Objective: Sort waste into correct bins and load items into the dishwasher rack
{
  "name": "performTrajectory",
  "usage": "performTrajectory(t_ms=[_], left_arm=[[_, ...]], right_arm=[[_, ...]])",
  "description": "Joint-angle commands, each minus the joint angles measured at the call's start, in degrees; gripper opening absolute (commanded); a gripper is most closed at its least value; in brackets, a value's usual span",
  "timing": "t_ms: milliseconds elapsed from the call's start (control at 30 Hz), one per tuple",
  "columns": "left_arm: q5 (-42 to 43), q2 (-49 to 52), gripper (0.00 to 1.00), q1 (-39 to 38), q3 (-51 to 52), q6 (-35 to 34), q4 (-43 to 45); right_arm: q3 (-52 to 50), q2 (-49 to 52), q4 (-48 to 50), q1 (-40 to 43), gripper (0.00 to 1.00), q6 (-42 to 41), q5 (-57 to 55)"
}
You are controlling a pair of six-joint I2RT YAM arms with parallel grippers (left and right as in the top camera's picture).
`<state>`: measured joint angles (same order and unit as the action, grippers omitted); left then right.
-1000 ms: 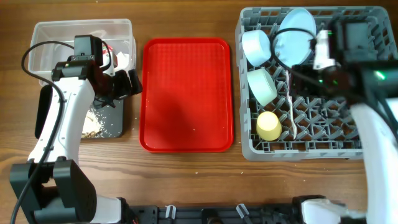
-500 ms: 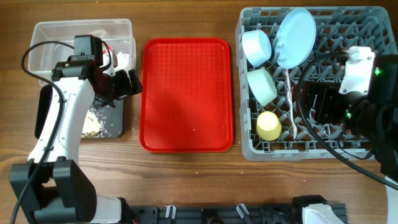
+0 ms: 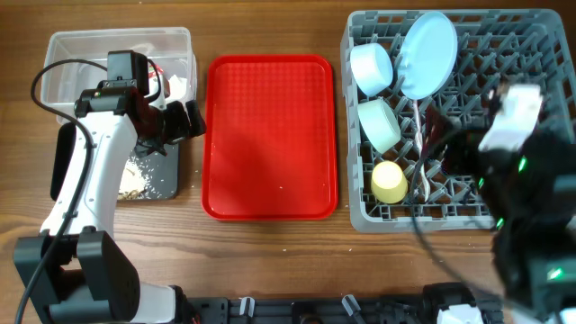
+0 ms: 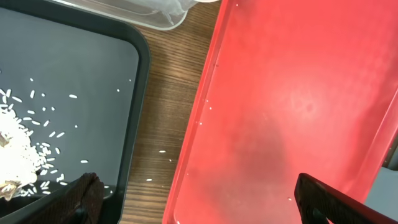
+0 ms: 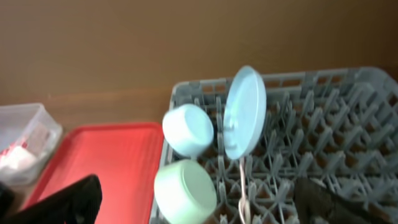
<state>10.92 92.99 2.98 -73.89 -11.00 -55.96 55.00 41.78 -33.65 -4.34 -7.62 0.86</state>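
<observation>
Two bowls, the blue bowl (image 3: 371,66) above the green bowl (image 3: 379,124), sit with the plate (image 3: 428,54), yellow cup (image 3: 389,181) and white cutlery (image 3: 421,148) in the dishwasher rack (image 3: 504,36) at frame right. Scraps (image 3: 135,175) lie in the black tray (image 3: 166,180) at left, so sorting looks done; next calls for parking both arms. The plate stands on edge, its long axis running top to bottom, with the cutlery lengthwise below it. The left gripper (image 4: 205,199) and right gripper (image 5: 199,202) have their jaws spread, empty.

Overhead: straight down, whole worktop (image 3: 270,261). Left wrist: close above red tray (image 4: 292,106), its left edge. Right wrist: farther, oblique, over dishwasher rack (image 5: 336,118); tray shared.
</observation>
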Motion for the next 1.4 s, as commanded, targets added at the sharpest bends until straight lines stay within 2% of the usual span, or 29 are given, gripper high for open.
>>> performTrajectory(t_ms=[0, 133, 233, 400, 567, 733, 1367], left_arm=[[-0.11, -0.85, 1.00, 0.09, -0.85, 0.31, 0.17], [-0.09, -0.85, 1.00, 0.09, -0.85, 0.31, 0.17], [-0.11, -0.85, 1.00, 0.09, -0.85, 0.31, 0.17], [-0.11, -0.85, 1.00, 0.09, -0.85, 0.31, 0.17], [-0.11, -0.85, 1.00, 0.09, -0.85, 0.31, 0.17], [-0.11, -0.85, 1.00, 0.09, -0.85, 0.31, 0.17], [-0.09, -0.85, 1.00, 0.09, -0.85, 0.31, 0.17]], right_arm=[[-14.82, -8.63, 8.57, 0.57, 1.00, -0.02, 0.50], [-29.92, -17.97, 20.35, 0.57, 1.00, -0.09, 0.74], [-38.75, -25.16, 25.14, 0.55, 1.00, -0.11, 1.92], [-47.50, -35.30, 28.68, 0.55, 1.00, -1.55, 2.16], [-53.40, -40.24, 33.75, 0.55, 1.00, -1.55, 1.75], [-54.71, -41.64, 35.80, 0.55, 1.00, -1.66, 1.64], [-54.71, -41.53, 33.81, 0.55, 0.99, -1.55, 1.79]])
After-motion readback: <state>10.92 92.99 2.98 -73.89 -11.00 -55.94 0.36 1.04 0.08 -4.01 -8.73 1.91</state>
